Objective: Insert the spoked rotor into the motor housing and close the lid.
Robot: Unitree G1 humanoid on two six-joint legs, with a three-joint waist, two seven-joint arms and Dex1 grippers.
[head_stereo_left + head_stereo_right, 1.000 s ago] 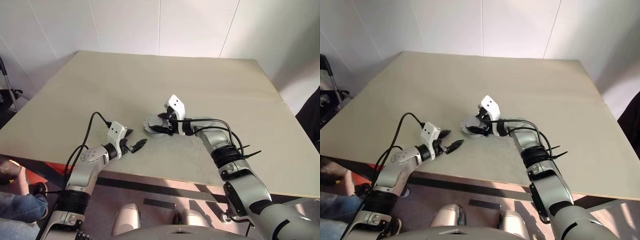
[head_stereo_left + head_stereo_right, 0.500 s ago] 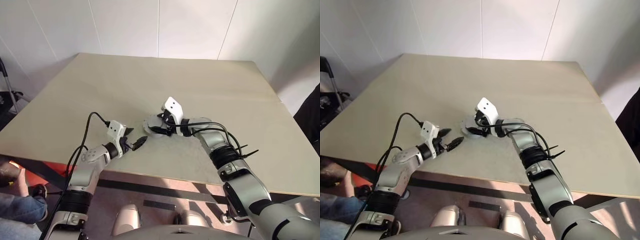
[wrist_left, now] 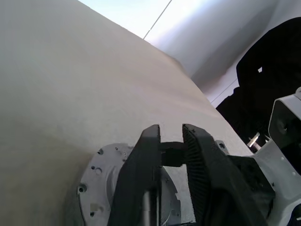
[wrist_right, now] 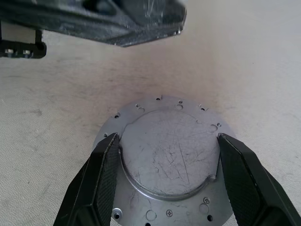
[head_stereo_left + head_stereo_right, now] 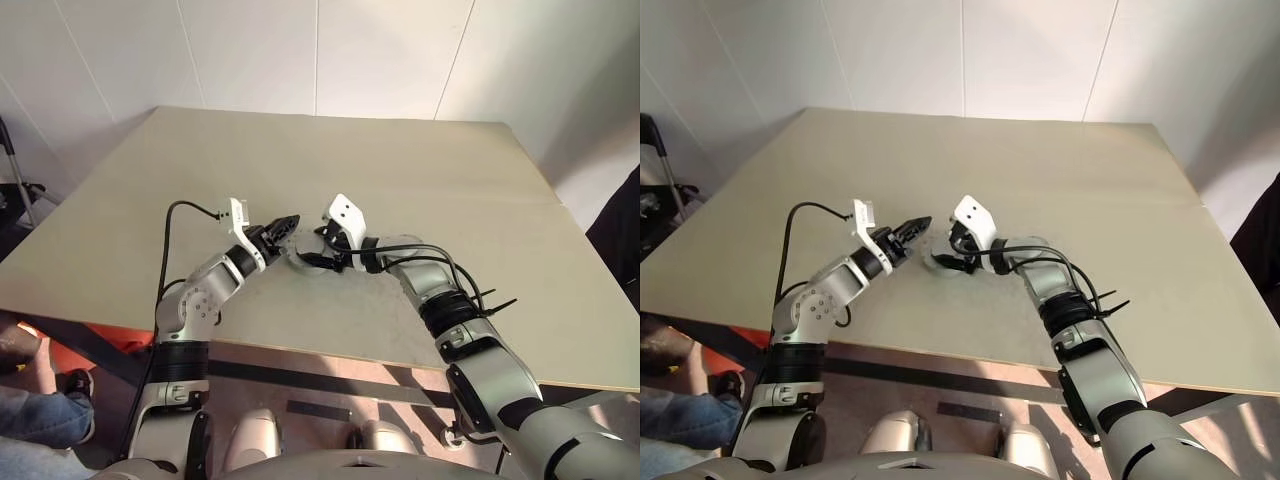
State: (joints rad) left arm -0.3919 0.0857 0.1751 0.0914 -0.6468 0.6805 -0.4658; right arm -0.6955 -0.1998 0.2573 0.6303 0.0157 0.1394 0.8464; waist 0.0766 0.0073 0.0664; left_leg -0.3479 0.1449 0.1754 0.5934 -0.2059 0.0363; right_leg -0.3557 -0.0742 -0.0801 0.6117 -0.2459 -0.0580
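Note:
The motor housing lies on the table as a round silver-grey piece: a flange with screw holes around a raised, scratched flat face. No windings show. I cannot tell whether that flat face is the lid, and the spoked rotor is hidden or out of view. My right gripper has its two fingers against opposite sides of the raised face, shut on the housing. My left gripper hovers level just beside and above the housing. Its fingers are drawn together and hold nothing.
The beige table stretches wide behind and to both sides of the housing, and its near edge runs just below my arms. A person's leg and shoe show by the table's left corner. A dark object stands past the right edge.
My left arm has swung up and to the right, from near the table's front edge to beside the housing, and its open fingers have closed. The right gripper has stayed put on the housing.

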